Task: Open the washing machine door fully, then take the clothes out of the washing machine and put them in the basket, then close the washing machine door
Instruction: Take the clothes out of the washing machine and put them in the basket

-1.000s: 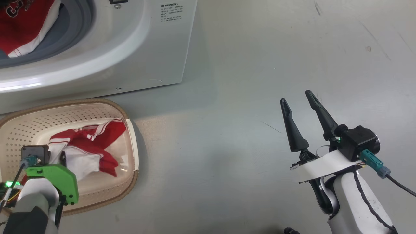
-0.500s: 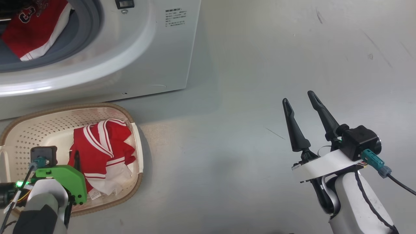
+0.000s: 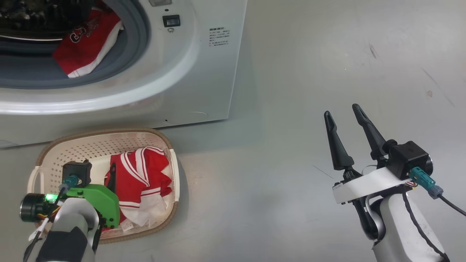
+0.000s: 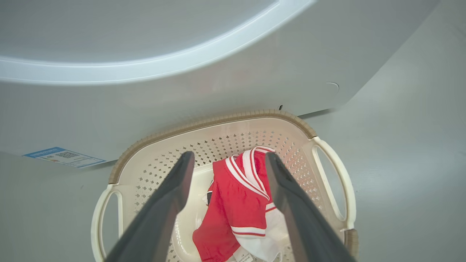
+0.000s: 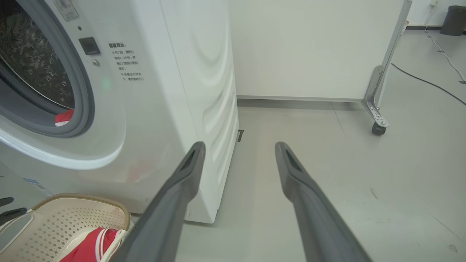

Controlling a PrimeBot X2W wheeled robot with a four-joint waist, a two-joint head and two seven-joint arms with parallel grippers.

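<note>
The washing machine (image 3: 204, 83) stands at the upper left, and its door is out of view. Red clothes with white lettering (image 3: 87, 43) hang over the grey ring of its opening; a red scrap (image 5: 64, 117) shows there in the right wrist view. The basket (image 3: 102, 135) sits on the floor against the machine's front, with a red and white striped garment (image 3: 142, 182) lying in it. My left gripper (image 4: 229, 156) hovers open above that garment (image 4: 236, 207), holding nothing. My right gripper (image 3: 346, 112) is open over bare floor to the right of the machine, also empty.
A blue sticker (image 4: 62, 156) marks the machine's lower corner beside the basket rim (image 4: 211, 122). Beyond the machine, a white partition on a castor (image 5: 378, 127) stands on the grey floor, with a cable (image 5: 429, 82) and a dark bin (image 5: 453, 18) further back.
The head camera has moved, so the whole picture slid right and down and more of the drum shows. The garment in the basket lies in different folds than at first, still toward the right end.
</note>
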